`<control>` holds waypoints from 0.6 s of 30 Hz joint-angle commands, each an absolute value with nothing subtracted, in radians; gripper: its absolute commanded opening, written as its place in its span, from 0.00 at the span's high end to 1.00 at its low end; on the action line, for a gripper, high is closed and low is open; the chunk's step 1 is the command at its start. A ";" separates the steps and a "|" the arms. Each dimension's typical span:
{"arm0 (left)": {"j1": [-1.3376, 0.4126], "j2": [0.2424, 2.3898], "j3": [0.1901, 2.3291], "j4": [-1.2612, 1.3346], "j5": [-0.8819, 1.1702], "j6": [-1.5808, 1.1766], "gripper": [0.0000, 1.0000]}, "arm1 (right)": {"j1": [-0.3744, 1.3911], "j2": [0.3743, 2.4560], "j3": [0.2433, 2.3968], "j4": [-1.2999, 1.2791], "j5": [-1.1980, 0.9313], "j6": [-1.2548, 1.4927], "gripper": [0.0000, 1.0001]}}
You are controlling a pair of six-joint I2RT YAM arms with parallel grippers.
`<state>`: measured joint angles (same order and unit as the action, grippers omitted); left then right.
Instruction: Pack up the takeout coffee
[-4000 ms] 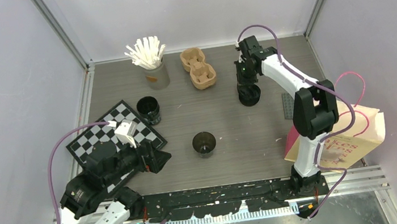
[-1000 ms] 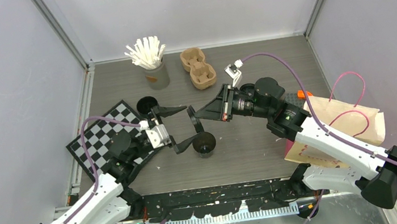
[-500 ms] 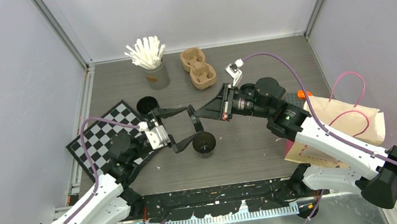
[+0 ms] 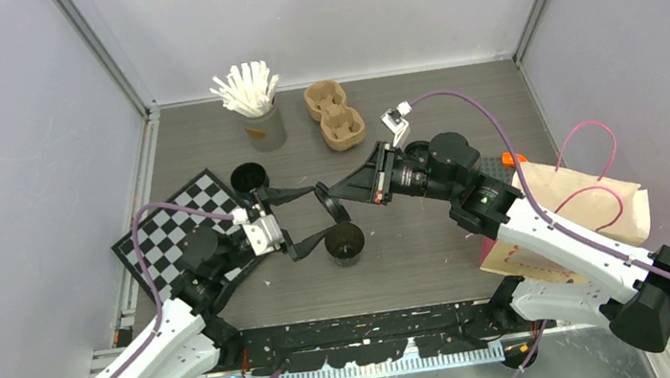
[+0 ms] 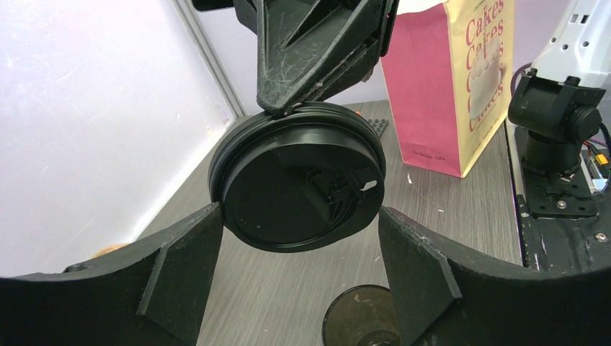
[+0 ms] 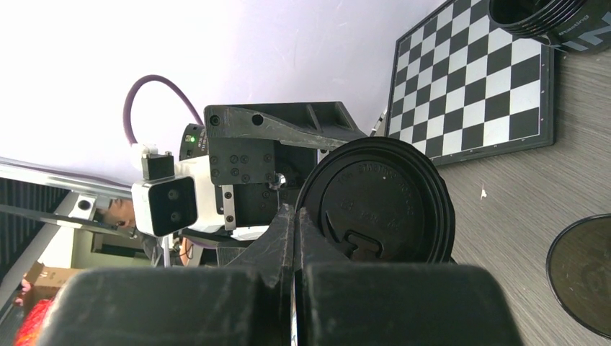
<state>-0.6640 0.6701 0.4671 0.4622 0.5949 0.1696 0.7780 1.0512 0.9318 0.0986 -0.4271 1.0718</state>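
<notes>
Mid-air over the table's centre: lid (image 4: 330, 205) is held on edge, with the open cup (image 4: 345, 243) well below at its 6 o'clock.
Right gripper (image 4: 332, 193): jaws pressed together on the lid's top rim, pinching it.
Left gripper (image 4: 320, 214): jaws spread, flanking the lid at 3 and 9 o'clock, seemingly just clear of it.
Handling: likely light, thin, springy and slick plastic; grip it gently across opposite rim edges.
Second cup (image 4: 250, 178): at 10 o'clock, beside the checkerboard (image 4: 164, 244).

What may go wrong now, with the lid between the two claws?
The right claw pinches only the rim of the lid; the open left claw does not grip it. An early release could drop it. The left claw's lower finger hangs well above the open cup.
</notes>
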 commanded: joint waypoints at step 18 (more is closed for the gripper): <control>-0.669 0.693 0.442 0.527 0.601 0.092 0.13 | 0.785 1.008 0.826 0.230 -0.362 1.125 0.99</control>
<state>-0.6651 0.6991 0.4568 0.4564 0.5957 0.1249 0.7780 1.0313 0.8421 0.1280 -0.3931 1.0920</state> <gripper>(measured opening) 0.861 0.019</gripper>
